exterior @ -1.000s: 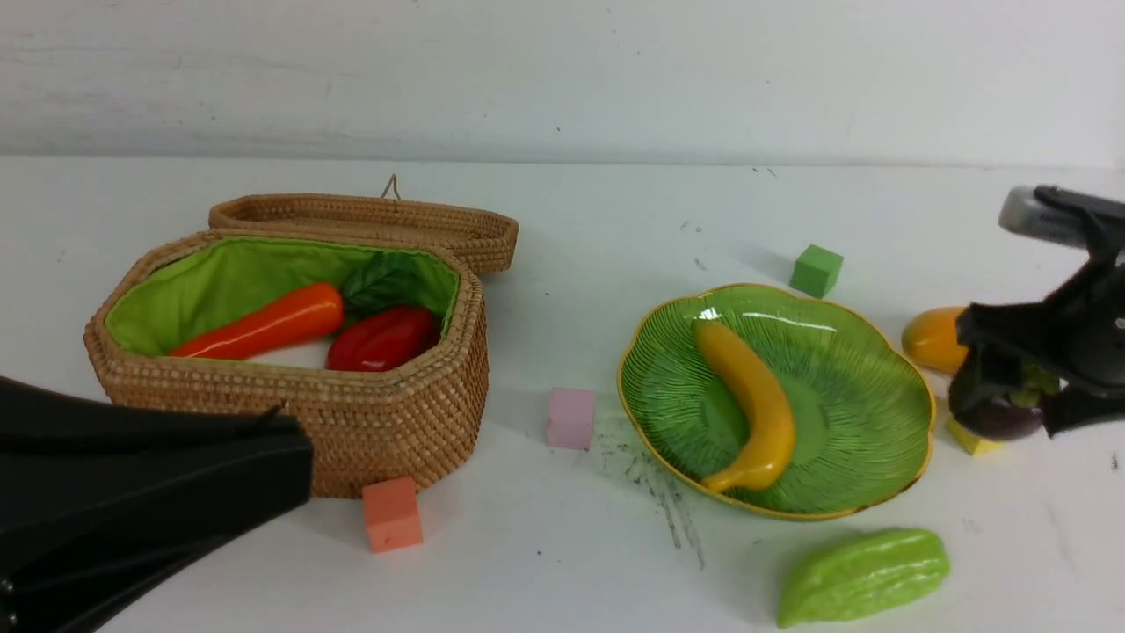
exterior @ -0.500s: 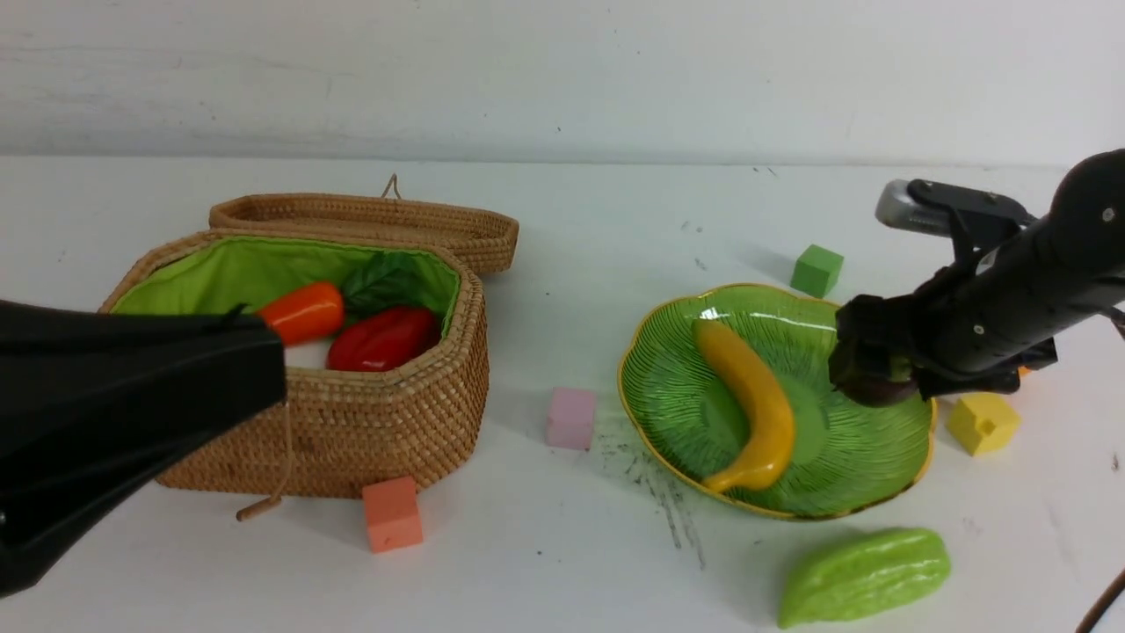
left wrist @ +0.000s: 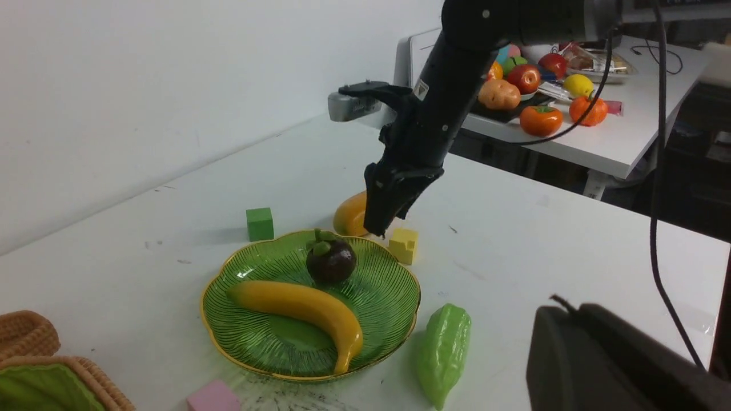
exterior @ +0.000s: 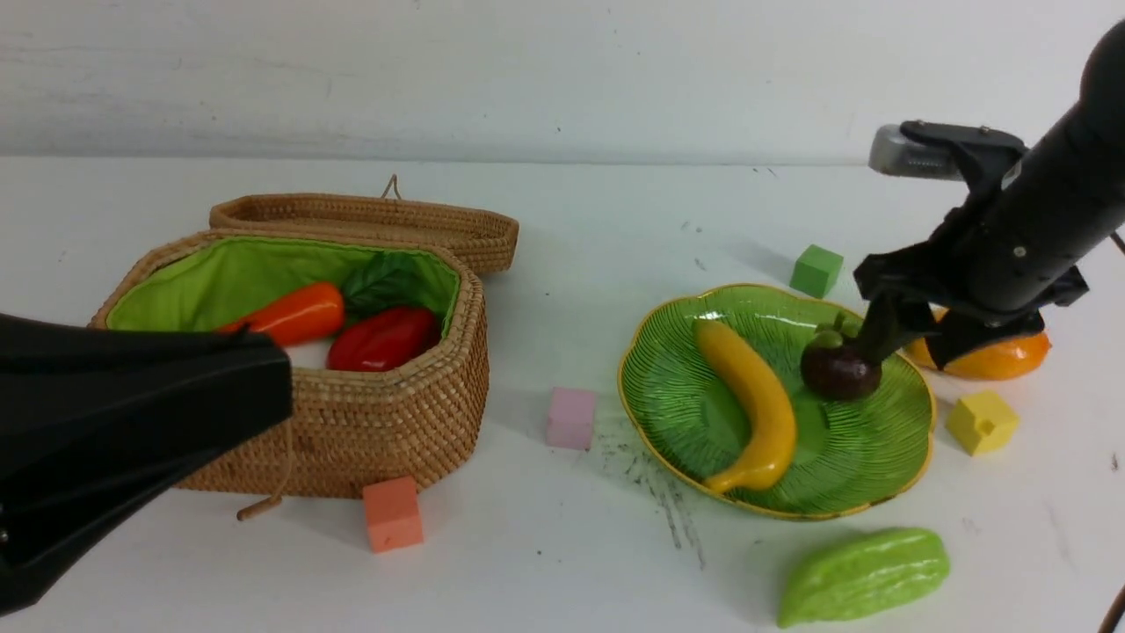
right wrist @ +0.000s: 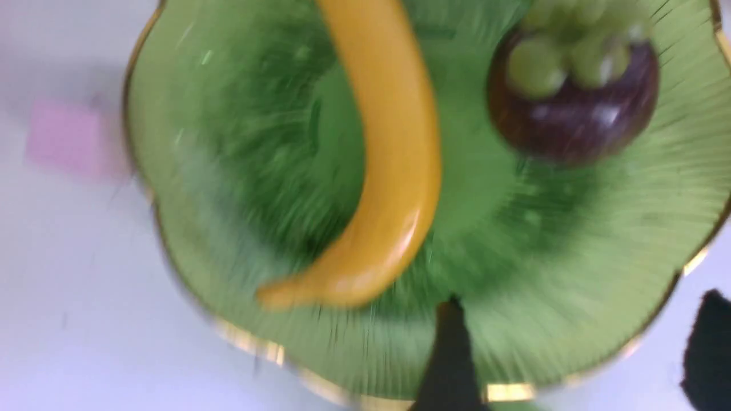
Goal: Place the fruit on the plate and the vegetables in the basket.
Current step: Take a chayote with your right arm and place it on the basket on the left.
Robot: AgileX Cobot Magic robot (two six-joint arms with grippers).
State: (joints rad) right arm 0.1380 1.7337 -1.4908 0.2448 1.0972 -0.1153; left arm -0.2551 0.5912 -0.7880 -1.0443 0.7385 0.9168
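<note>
Front view has my right fingers (right wrist: 583, 299) spread and empty above the plate's (exterior: 888, 470) right side, the mangosteen (exterior: 841, 374) resting on the plate just beside them. My left fingers (exterior: 277, 378) are closed together, well off to the left. What matters next, I judge, is the mango (exterior: 1002, 358): it lies on the worktop beyond and to the right of the right fingers, partly hidden by them, its long axis running roughly left to right. The right arm is clearly nearer, so I'd move rightward, then straddle its narrow width, clear of the plate's rim.
</note>
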